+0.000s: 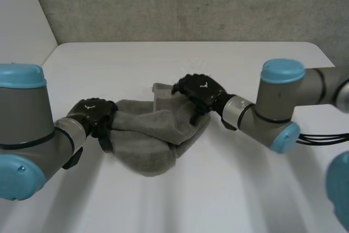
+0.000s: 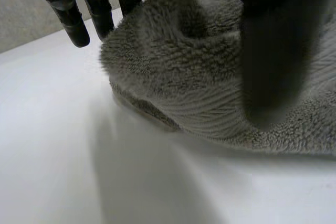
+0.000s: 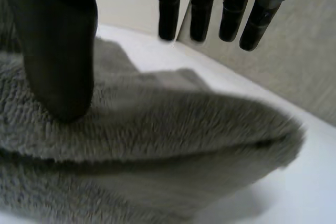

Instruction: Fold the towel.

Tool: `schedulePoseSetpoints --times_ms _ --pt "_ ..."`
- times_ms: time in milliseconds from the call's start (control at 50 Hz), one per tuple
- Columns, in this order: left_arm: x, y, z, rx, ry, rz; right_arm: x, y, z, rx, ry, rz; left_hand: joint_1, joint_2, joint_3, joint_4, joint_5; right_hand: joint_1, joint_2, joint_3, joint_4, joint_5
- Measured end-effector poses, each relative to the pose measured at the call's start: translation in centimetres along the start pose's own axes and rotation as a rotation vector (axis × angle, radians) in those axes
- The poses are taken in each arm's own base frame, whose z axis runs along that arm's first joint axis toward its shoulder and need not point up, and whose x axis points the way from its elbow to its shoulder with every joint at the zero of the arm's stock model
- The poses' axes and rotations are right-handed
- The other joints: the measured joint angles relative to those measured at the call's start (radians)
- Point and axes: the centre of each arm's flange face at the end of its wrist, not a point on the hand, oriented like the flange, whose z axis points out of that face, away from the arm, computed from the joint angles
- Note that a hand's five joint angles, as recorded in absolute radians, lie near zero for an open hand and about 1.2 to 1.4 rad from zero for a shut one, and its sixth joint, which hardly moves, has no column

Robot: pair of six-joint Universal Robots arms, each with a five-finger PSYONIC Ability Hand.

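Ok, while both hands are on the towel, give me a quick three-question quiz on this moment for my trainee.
1. True or false: the grey towel lies spread flat on the white table.
2. Short answer: which hand is at the towel's end on the robot's left?
3. Pick one: the right hand is on the towel's A) far side, B) near edge, C) neither, it is off the towel.

Key:
1. False; the towel is bunched up.
2. The left hand.
3. A.

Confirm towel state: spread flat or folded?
Loosely doubled over, not spread. The towel sits in a bunched heap on the table, and the right wrist view shows one layer lying over another.
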Motion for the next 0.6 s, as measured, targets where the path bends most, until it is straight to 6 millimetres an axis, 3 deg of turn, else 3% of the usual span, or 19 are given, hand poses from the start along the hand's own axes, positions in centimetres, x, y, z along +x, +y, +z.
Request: schedulePoseSetpoints --times_ms 140,200,360,460,540,600 --pt "0.0 0.0 0.6 0.018 -0.002 -0.002 0.0 1.9 1.1 -0.019 -0.002 -0.005 0.796 0.787 0.000 0.000 0.790 0.612 0.623 0.000 0.000 0.572" --pt "0.0 -0.5 0.7 0.037 -0.004 -0.002 0.1 1.4 1.0 -0.009 0.006 -0.021 0.810 0.801 0.000 0.000 0.813 0.810 0.772 0.000 0.000 0.781" --pt "-0.4 -2.7 0.3 0.116 -0.015 -0.002 1.5 -3.5 -0.5 0.095 0.087 -0.099 0.810 0.801 0.000 0.000 0.813 0.814 0.775 0.000 0.000 0.794" --pt "-0.5 -4.8 -0.7 0.185 -0.018 0.001 3.7 -7.7 -4.0 0.171 0.205 -0.160 0.810 0.801 0.000 0.000 0.816 0.814 0.776 0.000 0.000 0.795" --pt "-0.3 -5.2 -1.5 0.202 -0.011 0.005 4.9 -8.9 -7.0 0.167 0.279 -0.190 0.810 0.801 0.000 0.000 0.816 0.814 0.782 0.000 0.000 0.795" --pt "0.6 -4.2 -2.4 0.176 0.020 0.015 5.6 -8.4 -11.7 0.097 0.363 -0.220 0.810 0.806 0.000 0.000 0.816 0.814 0.786 0.000 0.000 0.795"
